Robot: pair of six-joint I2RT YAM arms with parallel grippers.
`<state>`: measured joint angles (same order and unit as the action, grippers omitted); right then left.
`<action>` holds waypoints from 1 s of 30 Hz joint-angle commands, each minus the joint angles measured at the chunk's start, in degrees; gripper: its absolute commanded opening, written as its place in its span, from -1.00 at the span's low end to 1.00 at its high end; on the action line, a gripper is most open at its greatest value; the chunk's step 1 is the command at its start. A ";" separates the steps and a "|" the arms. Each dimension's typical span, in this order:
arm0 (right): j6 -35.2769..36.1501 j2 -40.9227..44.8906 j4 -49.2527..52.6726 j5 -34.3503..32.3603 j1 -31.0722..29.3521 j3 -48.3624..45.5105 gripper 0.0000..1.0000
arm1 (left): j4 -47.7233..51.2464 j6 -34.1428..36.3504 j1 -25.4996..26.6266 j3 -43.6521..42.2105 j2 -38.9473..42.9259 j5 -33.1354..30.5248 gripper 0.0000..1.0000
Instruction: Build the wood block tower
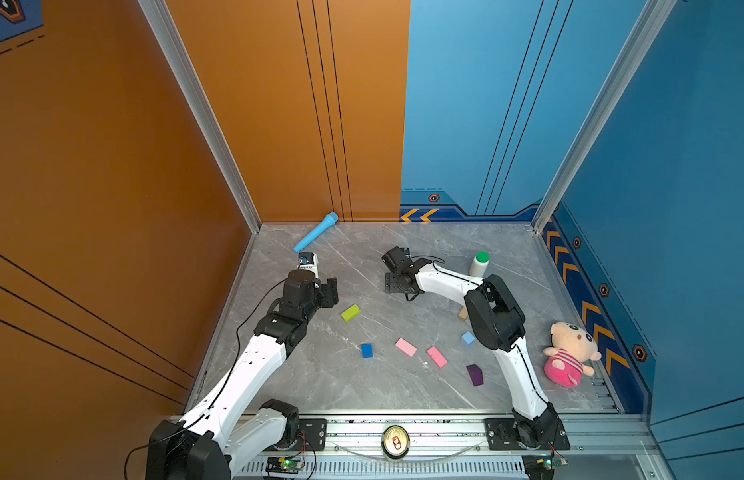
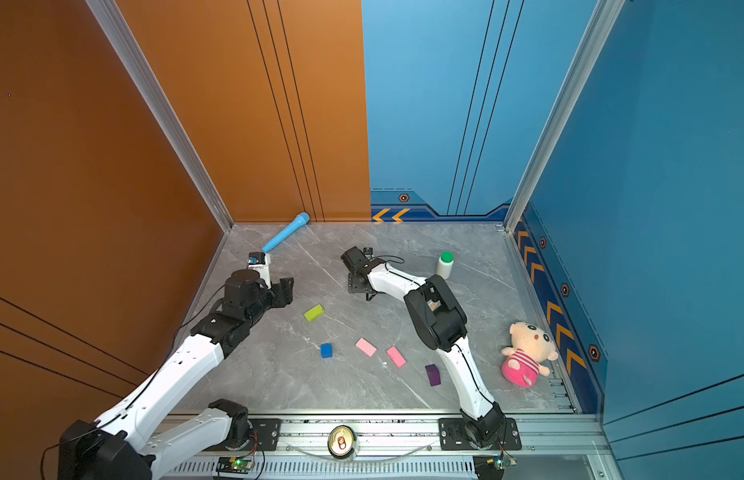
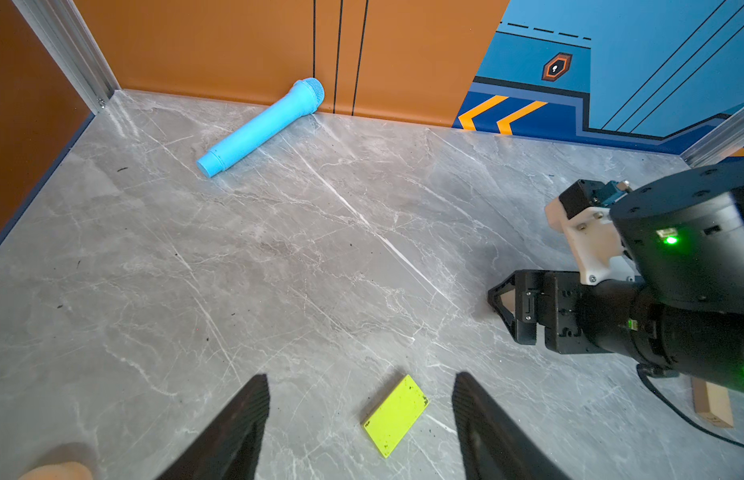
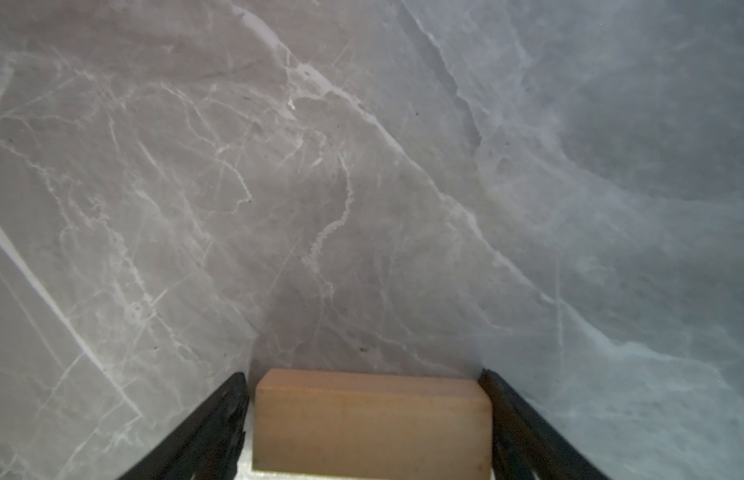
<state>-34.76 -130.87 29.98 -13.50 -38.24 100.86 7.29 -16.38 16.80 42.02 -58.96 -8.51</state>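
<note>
Tan bar [image 4: 370,424] sits inside right hand [image 4: 362,374] (loosely).

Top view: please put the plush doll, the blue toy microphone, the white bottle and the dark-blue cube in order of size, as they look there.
1. plush doll
2. toy microphone, longer but thinner than the bottle
3. white bottle
4. dark-blue cube

Robot lab booth: printed panels [image 1: 278,104], aluminium frame [image 1: 208,124]
</note>
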 commanded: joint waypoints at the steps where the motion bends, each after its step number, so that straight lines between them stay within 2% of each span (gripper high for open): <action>1: 0.40 -1.80 2.89 0.45 0.01 1.18 0.79 | 0.62 -0.32 -0.47 -0.75 0.25 1.04 0.43; 4: 0.53 -1.83 3.07 0.40 0.01 1.41 0.83 | 0.71 -0.32 -0.58 -0.71 0.34 1.09 0.43; 5: 0.62 -1.80 3.07 0.43 0.01 1.43 0.96 | 0.71 -0.32 -0.54 -0.71 0.34 1.02 0.43; 6: 0.66 -1.74 3.18 0.40 0.01 1.58 1.00 | 0.79 -0.32 -0.54 -0.71 0.33 1.09 0.43; 21: 1.58 0.49 3.93 0.36 0.25 1.71 0.99 | 1.63 -0.32 -0.64 -0.80 1.46 1.04 0.43; 30: 2.58 3.56 5.57 0.57 0.35 4.88 1.00 | 2.62 -0.23 -0.63 -0.73 2.94 1.05 0.43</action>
<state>-33.23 -130.67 32.64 -13.45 -38.17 104.55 8.71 -16.38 16.75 42.02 -57.23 -8.51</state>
